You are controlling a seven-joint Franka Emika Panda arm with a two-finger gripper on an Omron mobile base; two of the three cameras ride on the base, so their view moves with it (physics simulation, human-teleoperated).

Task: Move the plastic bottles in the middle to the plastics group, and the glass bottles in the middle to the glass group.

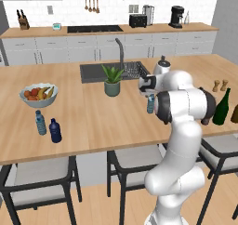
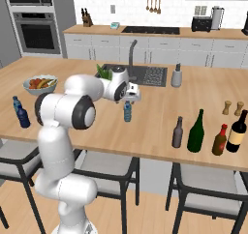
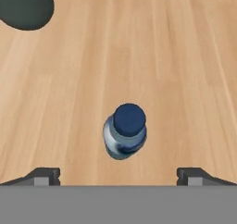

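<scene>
Here your hand (image 3: 118, 177) hangs with fingers spread wide and empty directly above the small translucent pale-blue plastic water bottle with a blue cap (image 3: 126, 131), which stands upright mid-tabletop (image 3: 185, 56), its long axis pointing straight up between them.

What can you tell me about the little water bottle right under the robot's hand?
The little water bottle is see-through pale blue and looks like plastic, with a round dark blue cap on top. It stands upright on the wooden counter, near the middle, in front of the sink. Nothing touches it except the counter. The gripper hangs just above it with its jaws wide open, one finger on each side in the hand view, not gripping it yet.
</scene>
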